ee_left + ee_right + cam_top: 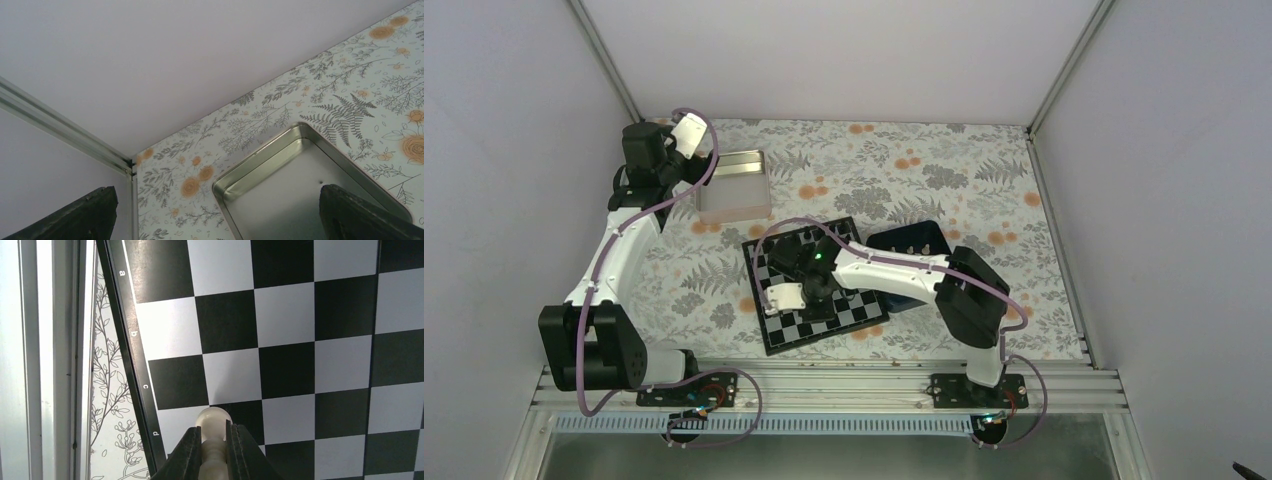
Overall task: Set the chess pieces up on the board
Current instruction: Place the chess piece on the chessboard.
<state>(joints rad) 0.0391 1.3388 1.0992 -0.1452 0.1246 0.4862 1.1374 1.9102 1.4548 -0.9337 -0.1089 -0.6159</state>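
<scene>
One chess piece (214, 419) pinched in right tool (214, 434) over board (285, 310).

Right jaws clamped; left jaws seemingly apart.

In the top view, much of the board (796, 328) and the dark blue tray (914, 240) is covered by the right arm (894, 272). The top of the white chess piece (213, 421) is cut off by the frame's bottom edge. The silver tin (280, 190) and the fingers (350, 215) of the left gripper (216, 200) are cut off likewise.
</scene>
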